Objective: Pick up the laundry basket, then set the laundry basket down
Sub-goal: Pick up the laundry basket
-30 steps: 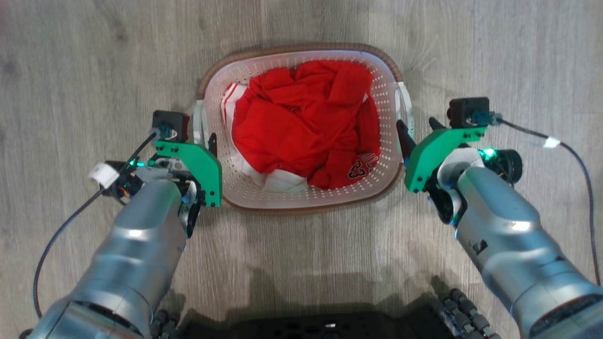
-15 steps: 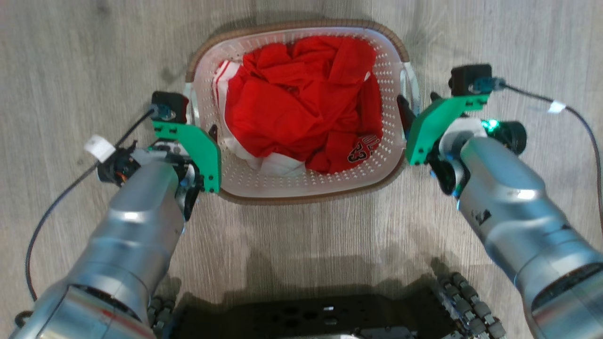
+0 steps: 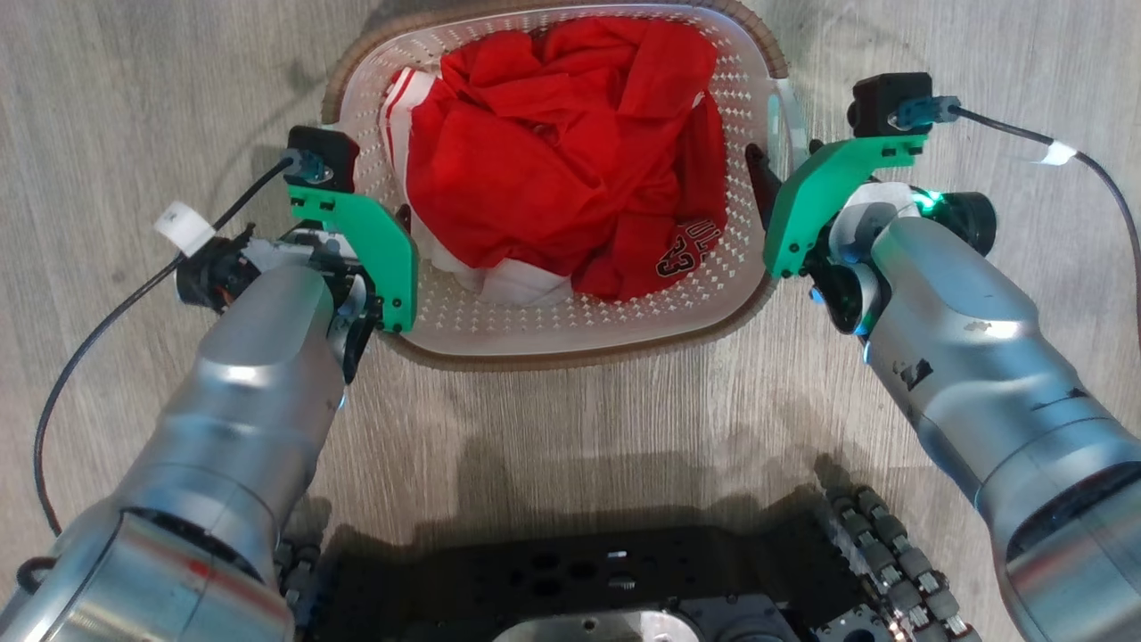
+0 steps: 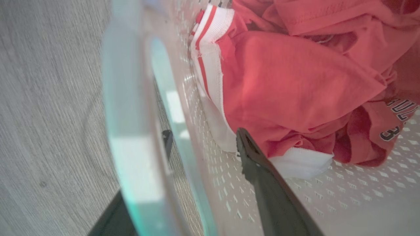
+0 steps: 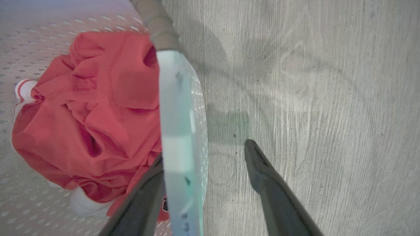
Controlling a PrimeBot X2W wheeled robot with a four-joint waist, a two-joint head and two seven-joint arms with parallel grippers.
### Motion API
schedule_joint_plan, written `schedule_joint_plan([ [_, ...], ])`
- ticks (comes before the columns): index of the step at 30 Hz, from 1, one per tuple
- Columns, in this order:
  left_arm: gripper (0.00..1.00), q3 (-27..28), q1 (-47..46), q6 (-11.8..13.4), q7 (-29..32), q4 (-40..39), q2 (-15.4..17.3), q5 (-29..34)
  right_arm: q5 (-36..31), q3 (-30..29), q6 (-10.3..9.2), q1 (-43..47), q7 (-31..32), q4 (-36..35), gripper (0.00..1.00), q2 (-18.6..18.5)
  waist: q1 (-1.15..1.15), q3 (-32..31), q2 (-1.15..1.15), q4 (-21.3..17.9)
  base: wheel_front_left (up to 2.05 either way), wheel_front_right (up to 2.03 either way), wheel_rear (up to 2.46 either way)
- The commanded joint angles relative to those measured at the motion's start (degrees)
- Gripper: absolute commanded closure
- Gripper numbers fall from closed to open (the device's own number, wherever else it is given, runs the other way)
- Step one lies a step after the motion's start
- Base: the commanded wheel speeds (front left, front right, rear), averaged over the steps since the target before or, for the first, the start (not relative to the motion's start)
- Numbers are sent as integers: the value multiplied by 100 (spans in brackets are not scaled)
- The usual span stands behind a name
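The laundry basket [image 3: 579, 328] is white and perforated with a brown rim, and holds crumpled red clothes [image 3: 553, 152]. My left gripper [image 3: 392, 218] is open astride the basket's left handle [image 4: 131, 131]. One finger is inside against the wall and the other passes under the handle loop; my left gripper [image 4: 204, 132] shows this close up. My right gripper [image 3: 784, 156] is open astride the right handle [image 5: 175, 131], one finger inside by the clothes [image 5: 98, 108] and one outside over the floor; my right gripper [image 5: 205, 150] shows it. The basket rests on the floor.
Grey wood-plank floor [image 3: 570, 428] surrounds the basket. My dark wheeled base [image 3: 579, 580] lies along the bottom edge. Black cables run off each wrist, one on the left [image 3: 98, 330] and one on the right [image 3: 1101, 183].
The basket and both grippers sit higher in the head view and look larger, and more of my base shows. Both grippers stay open astride the handles.
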Motion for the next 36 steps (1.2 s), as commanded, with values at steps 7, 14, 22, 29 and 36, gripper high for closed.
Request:
schedule_joint_plan([
  [7, 0, -7, -88, 6, 9, 13, 131, -26, 250, 293, 41, 109, 52, -46, 0, 66, 0, 88, 0, 13, 0, 0, 0],
  [14, 0, -89, -110, -14, 9, 15, 130, -60, 415, 500, 41, 19, 31, 11, 0, 51, 0, 155, 0, 38, 0, 0, 0],
  [22, 75, -186, -102, -94, 77, 15, 130, -216, 652, 713, 41, -10, 112, 53, 100, 57, 0, 159, 0, 61, 0, 0, 0],
  [29, 100, -309, -96, -125, 138, -13, 129, -362, 833, 878, 41, -28, 141, 73, 100, 15, 0, 144, 0, 73, 0, 0, 0],
  [36, 100, -547, -20, -292, 340, -15, 129, -422, 1004, 1038, 41, -17, 158, 79, 100, -50, 0, 29, 0, 62, 0, 0, 0],
])
